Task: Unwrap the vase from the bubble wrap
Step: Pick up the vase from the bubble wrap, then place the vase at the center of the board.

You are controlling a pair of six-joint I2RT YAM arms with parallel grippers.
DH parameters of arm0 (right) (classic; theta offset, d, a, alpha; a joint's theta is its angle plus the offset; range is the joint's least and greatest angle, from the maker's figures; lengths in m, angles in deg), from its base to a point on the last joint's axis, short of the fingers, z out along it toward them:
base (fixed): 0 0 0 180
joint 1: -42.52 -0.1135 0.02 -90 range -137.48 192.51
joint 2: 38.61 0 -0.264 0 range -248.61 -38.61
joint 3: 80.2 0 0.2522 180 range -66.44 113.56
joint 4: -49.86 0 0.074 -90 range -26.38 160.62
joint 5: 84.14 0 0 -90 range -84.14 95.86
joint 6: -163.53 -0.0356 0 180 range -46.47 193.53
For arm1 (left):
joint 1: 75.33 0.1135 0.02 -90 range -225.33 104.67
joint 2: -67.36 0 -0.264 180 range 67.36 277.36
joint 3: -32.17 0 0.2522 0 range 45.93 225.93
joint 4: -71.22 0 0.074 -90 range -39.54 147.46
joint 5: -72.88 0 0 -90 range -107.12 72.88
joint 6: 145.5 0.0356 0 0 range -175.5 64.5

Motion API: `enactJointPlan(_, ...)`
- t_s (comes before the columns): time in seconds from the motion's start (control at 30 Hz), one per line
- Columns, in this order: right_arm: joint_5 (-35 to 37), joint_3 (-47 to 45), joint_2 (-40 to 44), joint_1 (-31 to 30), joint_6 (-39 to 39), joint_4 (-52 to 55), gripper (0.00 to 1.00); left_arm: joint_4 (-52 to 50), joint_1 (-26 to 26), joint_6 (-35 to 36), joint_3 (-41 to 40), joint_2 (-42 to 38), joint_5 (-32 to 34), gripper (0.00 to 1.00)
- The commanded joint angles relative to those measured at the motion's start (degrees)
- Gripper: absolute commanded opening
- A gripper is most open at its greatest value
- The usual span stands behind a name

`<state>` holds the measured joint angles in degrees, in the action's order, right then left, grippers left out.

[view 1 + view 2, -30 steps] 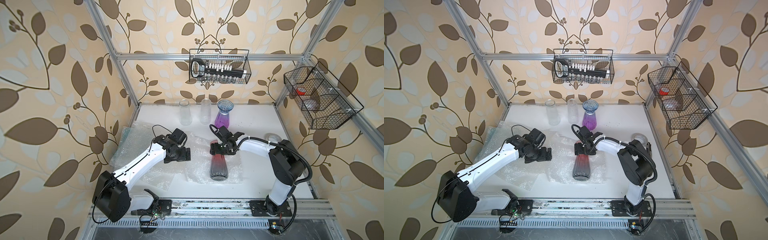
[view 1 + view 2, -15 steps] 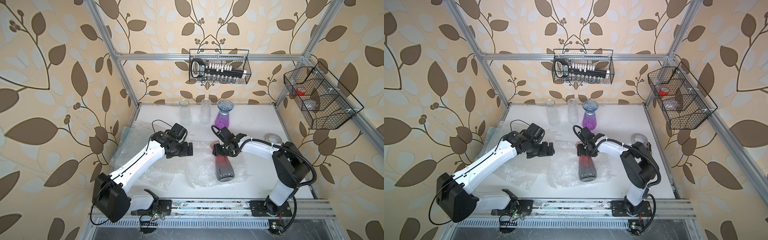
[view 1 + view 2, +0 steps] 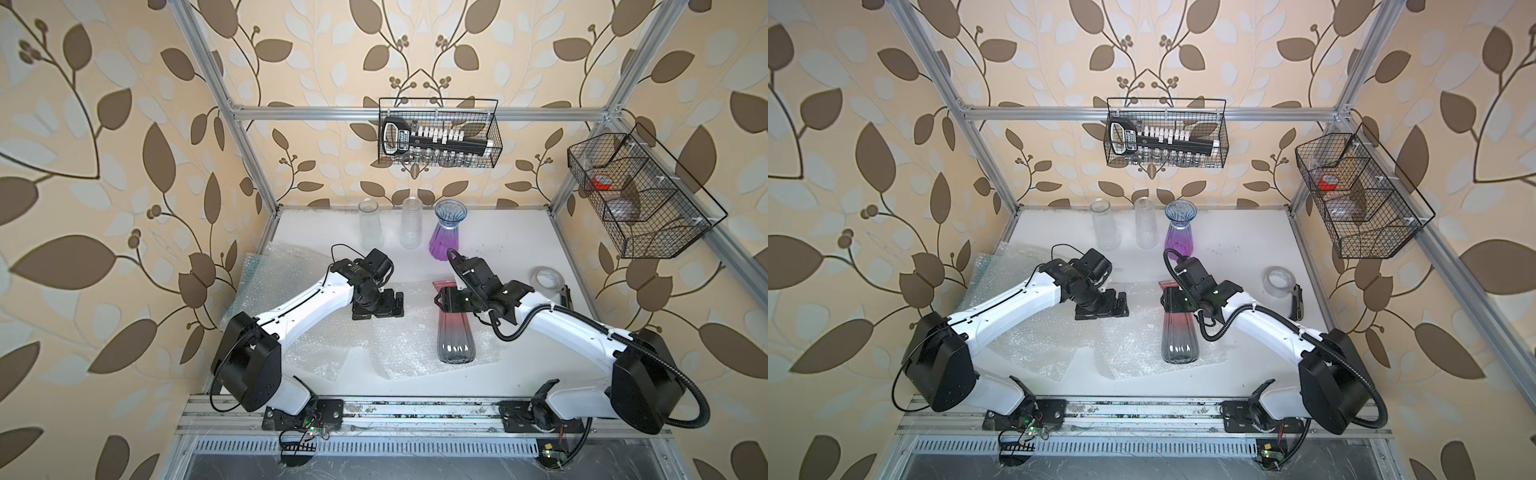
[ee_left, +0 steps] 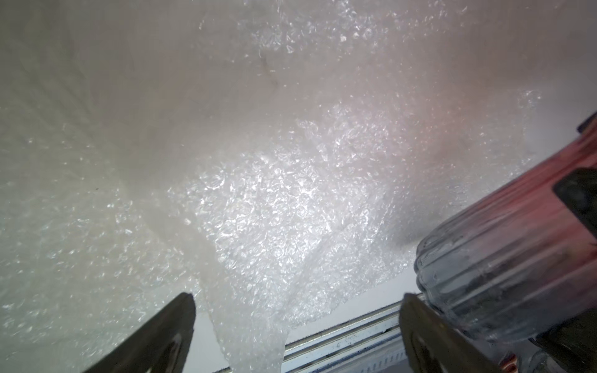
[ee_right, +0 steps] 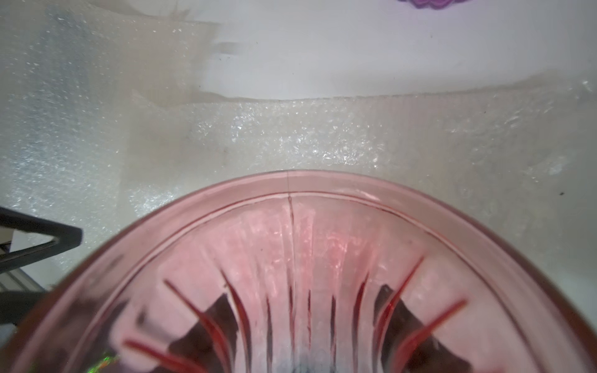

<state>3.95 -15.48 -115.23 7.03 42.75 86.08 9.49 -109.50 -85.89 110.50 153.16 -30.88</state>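
The bubble wrap point(image 3: 399, 345) is lying flat on the table point(image 3: 498, 249) with the vase point(image 3: 455, 336) held bare above it. The ribbed glass is risking slipping from the right gripper point(image 3: 451, 300), which is clamping its neck, and rolling toward the front rail point(image 3: 415, 409). The left gripper point(image 3: 378, 309) is hovering wide open, empty, over free wrap.

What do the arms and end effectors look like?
Both white shells, black joints. On left arm: thin black wire looped at wrist. On right arm: black corrugated hose. Black parallel fingers on left end effector and right end effector.
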Motion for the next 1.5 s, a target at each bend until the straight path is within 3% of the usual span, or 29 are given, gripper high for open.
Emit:
enactJointPlan(0.0,-1.6,-1.8,4.8,-0.1,1.2,-6.2,0.00,1.6,-0.4,0.5,1.4,1.7,-2.1,0.99)
enactJointPlan(0.2,-0.9,-6.2,15.1,-0.1,3.8,-11.3,0.00,2.5,-0.7,0.6,0.8,4.5,-2.3,0.99)
enactJointPlan(0.43,7.6,-6.5,25.2,0.4,12.5,-15.5,0.00,1.9,-0.8,1.0,0.5,4.7,-3.1,0.99)
enactJointPlan(0.53,9.4,-5.8,25.6,3.3,15.8,-17.5,0.00,1.6,-0.8,1.2,0.3,4.6,-3.6,0.99)
enactJointPlan(0.63,6.1,-5.8,24.6,10.3,17.2,-21.3,0.00,1.2,-0.8,1.0,0.4,4.5,-4.2,0.99)
enactJointPlan(0.87,-5.4,-6.0,16.9,26.5,18.8,-37.1,0.00,0.0,-0.8,0.5,0.9,4.7,-5.9,0.99)
enactJointPlan(1.33,-15.2,0.3,-9.4,37.5,18.6,-68.3,0.00,-3.5,-0.7,-0.5,2.1,5.1,-8.0,0.99)
enactJointPlan(1.47,-19.3,6.3,-17.6,38.5,20.3,-71.1,0.00,-6.0,-0.8,-0.1,4.2,6.1,-7.5,0.99)
